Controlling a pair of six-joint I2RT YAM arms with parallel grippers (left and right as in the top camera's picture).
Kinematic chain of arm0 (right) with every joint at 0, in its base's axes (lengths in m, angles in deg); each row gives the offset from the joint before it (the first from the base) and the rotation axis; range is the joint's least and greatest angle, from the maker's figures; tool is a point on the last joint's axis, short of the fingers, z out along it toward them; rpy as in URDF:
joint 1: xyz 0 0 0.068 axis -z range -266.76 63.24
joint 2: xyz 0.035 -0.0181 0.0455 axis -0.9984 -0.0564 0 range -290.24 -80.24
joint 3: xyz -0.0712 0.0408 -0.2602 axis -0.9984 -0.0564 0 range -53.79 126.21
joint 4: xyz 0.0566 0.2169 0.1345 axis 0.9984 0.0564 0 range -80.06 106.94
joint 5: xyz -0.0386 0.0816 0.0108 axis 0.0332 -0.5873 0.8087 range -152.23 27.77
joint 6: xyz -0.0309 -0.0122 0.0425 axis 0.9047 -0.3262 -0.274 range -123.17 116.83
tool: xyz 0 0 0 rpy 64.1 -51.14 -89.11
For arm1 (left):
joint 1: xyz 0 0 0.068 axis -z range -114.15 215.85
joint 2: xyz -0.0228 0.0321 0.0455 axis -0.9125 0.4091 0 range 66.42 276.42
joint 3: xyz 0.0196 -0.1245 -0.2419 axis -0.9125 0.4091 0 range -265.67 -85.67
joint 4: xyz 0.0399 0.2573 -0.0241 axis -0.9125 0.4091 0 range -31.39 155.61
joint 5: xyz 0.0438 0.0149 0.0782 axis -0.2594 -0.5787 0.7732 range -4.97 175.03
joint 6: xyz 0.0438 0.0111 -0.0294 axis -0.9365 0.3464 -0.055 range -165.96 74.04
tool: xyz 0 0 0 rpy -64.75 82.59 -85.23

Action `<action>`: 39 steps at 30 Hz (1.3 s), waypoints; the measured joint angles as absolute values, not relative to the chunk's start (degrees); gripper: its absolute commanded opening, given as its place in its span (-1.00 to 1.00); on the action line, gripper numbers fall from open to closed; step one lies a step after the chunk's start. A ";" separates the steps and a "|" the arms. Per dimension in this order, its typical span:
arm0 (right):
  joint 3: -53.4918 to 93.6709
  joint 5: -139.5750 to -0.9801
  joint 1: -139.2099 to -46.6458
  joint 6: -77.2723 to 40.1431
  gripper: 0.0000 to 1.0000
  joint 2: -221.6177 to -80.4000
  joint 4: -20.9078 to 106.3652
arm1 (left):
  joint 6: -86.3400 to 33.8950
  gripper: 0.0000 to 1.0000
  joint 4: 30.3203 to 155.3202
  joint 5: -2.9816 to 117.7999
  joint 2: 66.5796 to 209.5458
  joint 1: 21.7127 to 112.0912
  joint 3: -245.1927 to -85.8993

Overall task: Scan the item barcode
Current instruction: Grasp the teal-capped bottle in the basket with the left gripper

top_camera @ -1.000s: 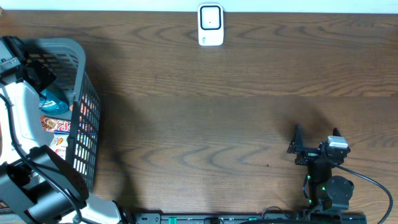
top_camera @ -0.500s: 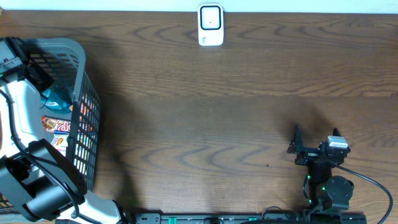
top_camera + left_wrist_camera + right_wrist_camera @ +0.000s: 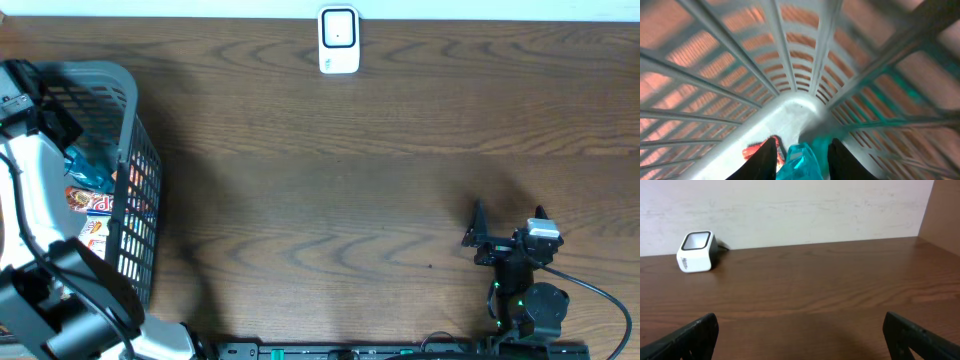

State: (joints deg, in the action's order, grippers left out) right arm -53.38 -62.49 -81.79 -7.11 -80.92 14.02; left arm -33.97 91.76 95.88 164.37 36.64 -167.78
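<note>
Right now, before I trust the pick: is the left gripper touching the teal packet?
Cannot tell. Left wrist view: the teal packet sits between the fingers of the left gripper, but blur hides any contact or gap.

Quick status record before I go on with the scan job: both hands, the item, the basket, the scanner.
left hand: down inside the basket, fingers either side of the teal packet; firm grip cannot be confirmed
right hand: open, empty, at the front right of the table, facing the scanner
scanner: white, upright at the table's far edge
other basket contents: red-and-white packets
barcode: not visible in any view; item not yet at the scanner
</note>
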 measured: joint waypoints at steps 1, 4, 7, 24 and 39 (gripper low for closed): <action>-53.38 -62.49 -81.79 -7.11 0.99 -80.92 14.00 | -33.97 -0.38 91.76 95.88 163.32 36.66 -167.78; -53.38 -62.49 -81.79 -7.11 0.99 -80.92 14.02 | -33.93 -0.38 91.78 95.88 160.35 36.64 -167.78; -53.38 -62.49 -81.79 -7.11 0.99 -80.92 14.02 | -33.58 -0.38 91.80 95.90 157.96 36.66 -167.78; -53.38 -62.49 -81.79 -7.11 0.98 -80.92 14.02 | -28.88 -0.38 91.61 91.51 134.12 36.66 -167.75; -53.38 -62.49 -81.79 -7.11 0.99 -80.92 14.02 | -23.02 -0.38 87.39 83.75 131.14 50.02 -167.75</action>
State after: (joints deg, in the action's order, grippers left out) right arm -53.38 -62.49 -81.79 -7.11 -80.92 14.02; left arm -23.02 87.39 83.75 131.14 50.02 -167.75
